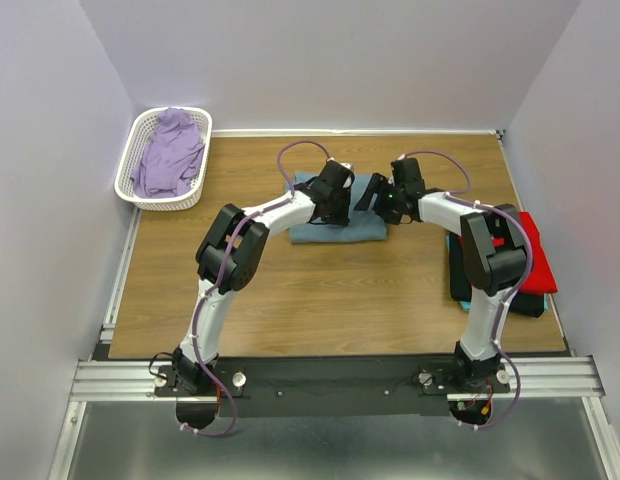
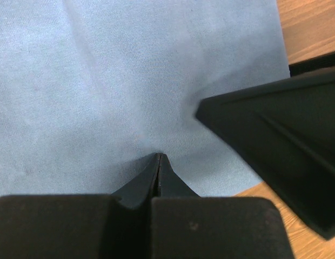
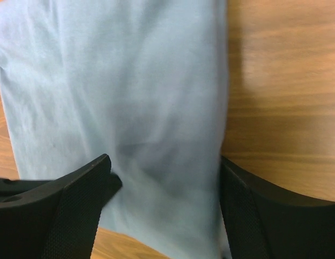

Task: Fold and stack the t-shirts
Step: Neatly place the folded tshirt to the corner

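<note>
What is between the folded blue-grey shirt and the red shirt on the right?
In the top view, the right arm reaches across that stretch above bare wooden table; a black item also lies between the blue-grey shirt and the red shirt, partly under the red one.

No text, label, brand, number or sign can be read in any view. The folded blue-grey t-shirt (image 1: pixel 340 232) shows only plain cloth.

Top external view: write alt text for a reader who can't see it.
Two arms bend inward, the left pincer and right pincer close together over a folded blue-grey t-shirt on a wooden table. A white lattice basket holding lilac cloth sits at the back left; a red shirt lies at the right edge.
</note>
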